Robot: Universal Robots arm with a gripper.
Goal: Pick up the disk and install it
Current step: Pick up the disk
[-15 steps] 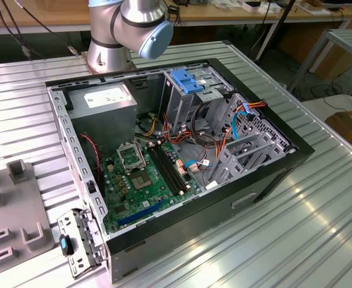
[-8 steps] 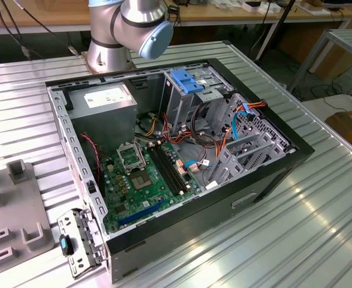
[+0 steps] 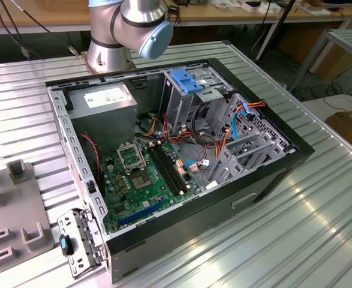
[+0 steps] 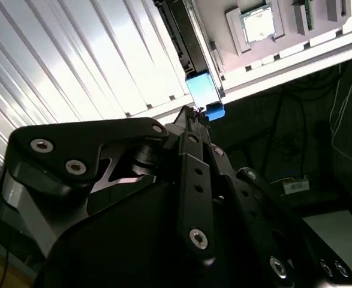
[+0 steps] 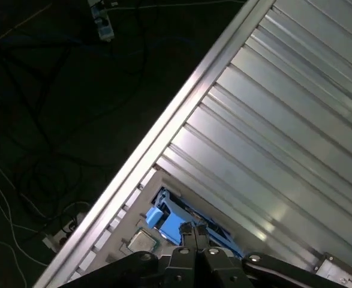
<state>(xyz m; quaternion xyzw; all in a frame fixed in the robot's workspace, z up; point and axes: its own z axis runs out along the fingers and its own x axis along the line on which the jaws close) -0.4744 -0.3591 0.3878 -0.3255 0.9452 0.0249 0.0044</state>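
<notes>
Disk point(image 4: 177, 30): judged rigid, fairly heavy, shock-sensitive, smooth-faced; best held by blue bracket point(image 4: 201, 89); gripper point(image 4: 195, 113) fingers drawn together touching bracket, grip cannot be told.

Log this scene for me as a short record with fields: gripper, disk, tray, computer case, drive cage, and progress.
gripper: at the blue-bracket end of the disk, in both wrist views; grip cannot be told
disk: dark slab with blue bracket, near the table's edge, on the gray tray
gray tray: holds a processor chip
computer case: open on the ribbed table, motherboard exposed
drive cage: upright inside the case, blue latch on top
progress: disk not yet installed
</notes>
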